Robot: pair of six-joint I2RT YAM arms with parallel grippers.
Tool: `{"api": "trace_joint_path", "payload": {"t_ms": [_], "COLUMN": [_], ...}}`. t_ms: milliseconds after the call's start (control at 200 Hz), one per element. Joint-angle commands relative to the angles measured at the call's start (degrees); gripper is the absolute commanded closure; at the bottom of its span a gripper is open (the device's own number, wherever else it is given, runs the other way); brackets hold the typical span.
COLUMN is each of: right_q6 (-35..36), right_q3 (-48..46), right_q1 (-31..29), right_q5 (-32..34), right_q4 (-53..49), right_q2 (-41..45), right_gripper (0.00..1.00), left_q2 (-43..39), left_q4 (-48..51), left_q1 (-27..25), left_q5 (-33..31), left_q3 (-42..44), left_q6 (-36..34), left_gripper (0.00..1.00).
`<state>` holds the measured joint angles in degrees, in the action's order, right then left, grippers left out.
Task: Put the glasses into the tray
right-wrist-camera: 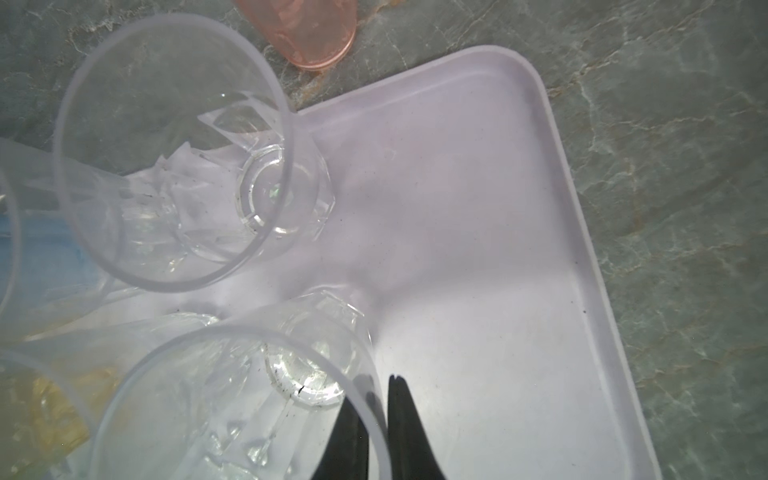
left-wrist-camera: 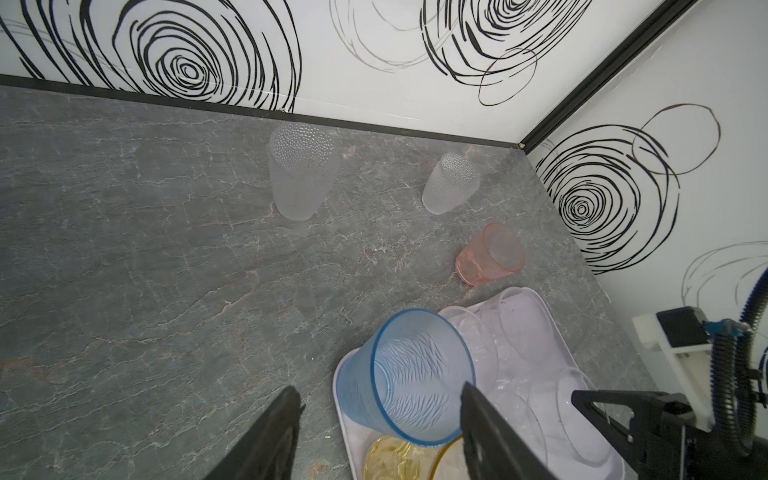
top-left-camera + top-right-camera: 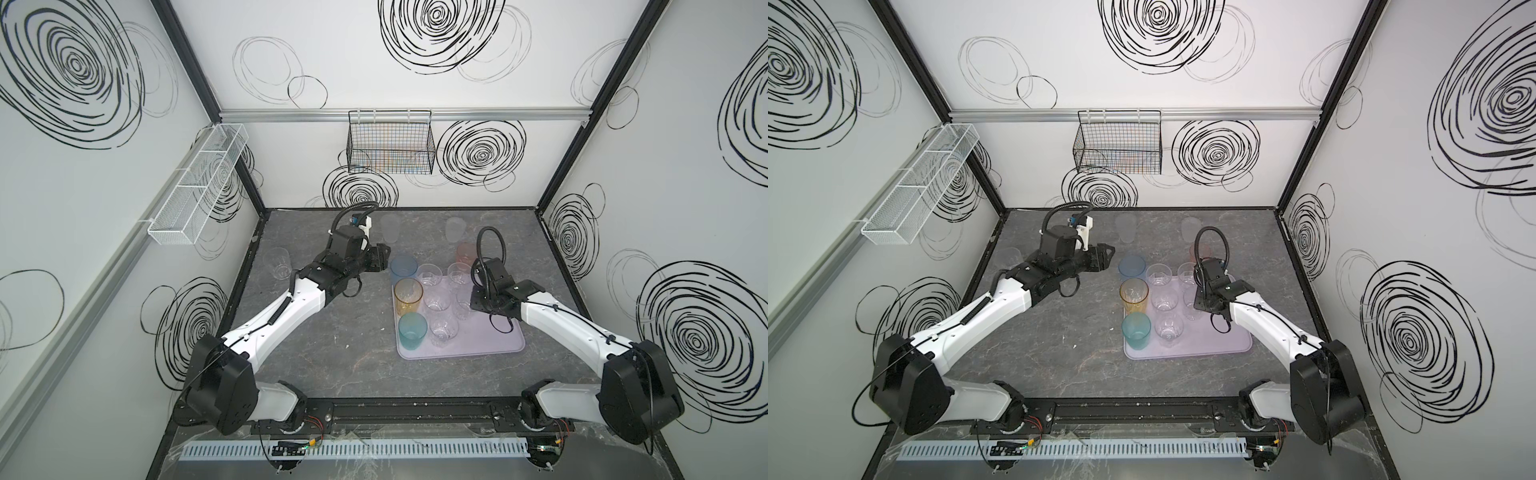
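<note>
left tool (image 2: 380, 388) wide open, empty, just beside tall blue ribbed tumbler (image 2: 415, 374) at corner of pale lavender plastic tray (image 1: 478, 208) | right tool (image 1: 379, 379) nipped onto rim wall of clear faceted tumbler (image 1: 232, 399) on tray | short pink tumbler (image 2: 490, 253) off tray on grey marbled table (image 2: 166, 249) | likely light, rigid, slick, tippy: pinch rim wall, lift straight

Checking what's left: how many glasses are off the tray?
4: clear glass far left, two frosted glasses at the back, pink glass behind the tray. More may be hidden.
</note>
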<state>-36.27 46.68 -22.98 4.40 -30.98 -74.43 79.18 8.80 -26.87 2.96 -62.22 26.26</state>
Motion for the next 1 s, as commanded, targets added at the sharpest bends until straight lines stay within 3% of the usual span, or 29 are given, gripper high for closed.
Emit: {"api": "trace_joint_path", "payload": {"t_ms": [0,165,320,505,730,996], "right_q6": [-1.04,-0.65,1.43,2.42,6.11,8.03], "right_q3": [-0.07,4.7,8.8,8.83,13.02,15.01], "right_q1": [-0.26,-0.13,-0.21,0.17,0.35,0.96], "right_q5": [0.52,-0.35,-1.49,-4.49,-11.28,-15.11], "right_q4": [2.56,-1.48,-0.98,6.39,10.83,13.22], "right_q2": [-0.1,0.51,4.38,4.38,-1.76,-2.63], "right_gripper": [0.86,0.69,0.6,0.57,0.56,0.56], "left_q2": [-0.06,0.06,-0.06,-2.95,-5.22,8.12], "left_q4": [-3.12,0.07,2.98,4.9,3.91,6.43], "left_q1": [0.96,2.0,7.84,14.94,30.7,42.81], "left_q5": [-0.22,-2.96,-0.86,-3.33,-7.96,-5.22], "left_q3": [0.95,-1.43,-3.37,-1.7,2.96,-2.42], "left_q6": [-0.86,-4.07,-5.15,-6.75,-7.39,-7.54], "left_gripper": [0.36,0.35,0.36,0.35,0.35,0.4]}}
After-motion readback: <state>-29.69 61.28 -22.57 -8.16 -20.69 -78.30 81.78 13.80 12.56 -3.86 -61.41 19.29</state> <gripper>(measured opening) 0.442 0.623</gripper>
